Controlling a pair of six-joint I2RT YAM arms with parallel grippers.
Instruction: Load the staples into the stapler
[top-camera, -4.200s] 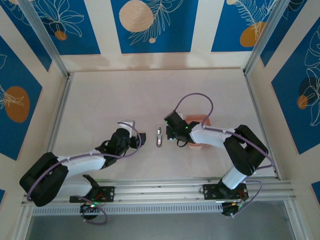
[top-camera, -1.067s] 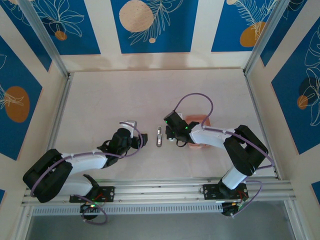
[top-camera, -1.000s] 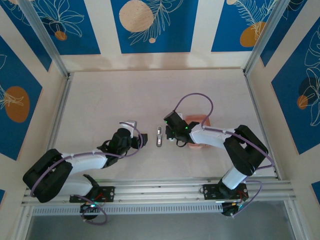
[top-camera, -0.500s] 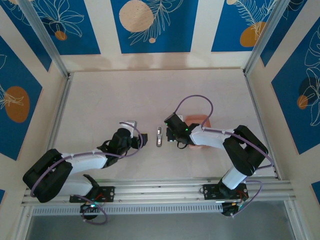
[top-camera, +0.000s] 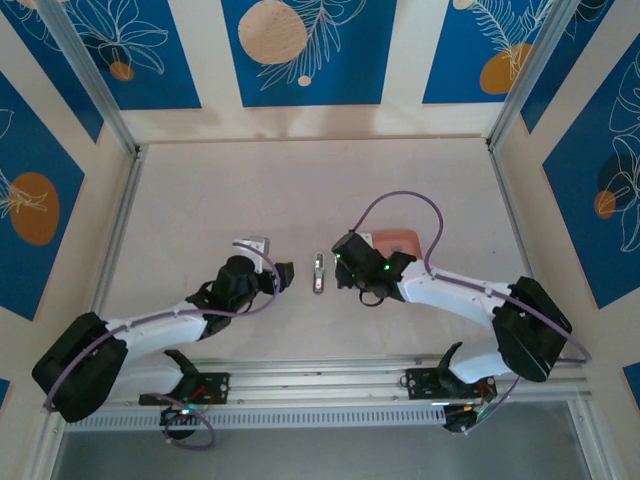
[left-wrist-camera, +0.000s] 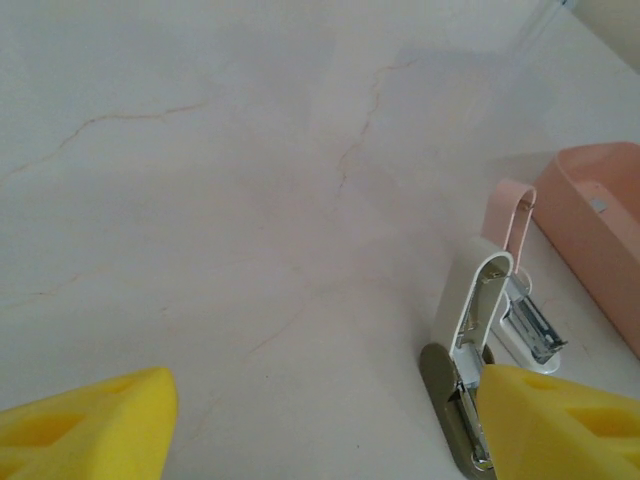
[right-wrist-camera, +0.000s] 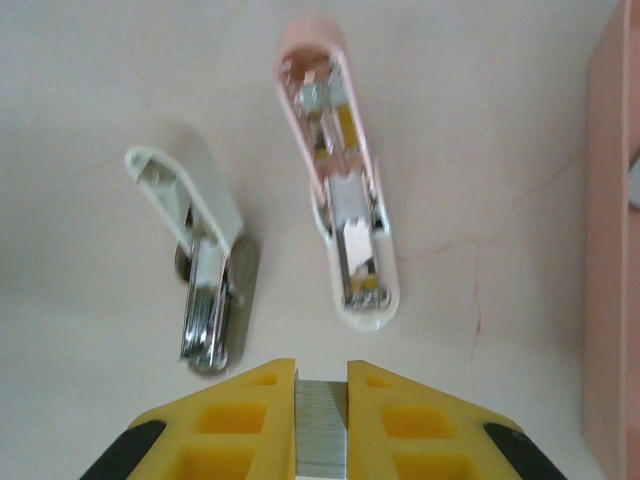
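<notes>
**Staples in the right gripper, stapler open on the table**

Your right gripper (right-wrist-camera: 322, 372) is squeezed tight on the staples (right-wrist-camera: 322, 430). They are a small silver strip at the bottom middle of the right wrist view. The stapler (right-wrist-camera: 205, 290) lies left of middle there, with its white top lifted off its grey base. A pink and white piece (right-wrist-camera: 340, 230) lies just beside it. The pink tray (right-wrist-camera: 612, 250) is at the right edge. Your left gripper (left-wrist-camera: 320, 440) is spread wide and holds nothing.
</notes>
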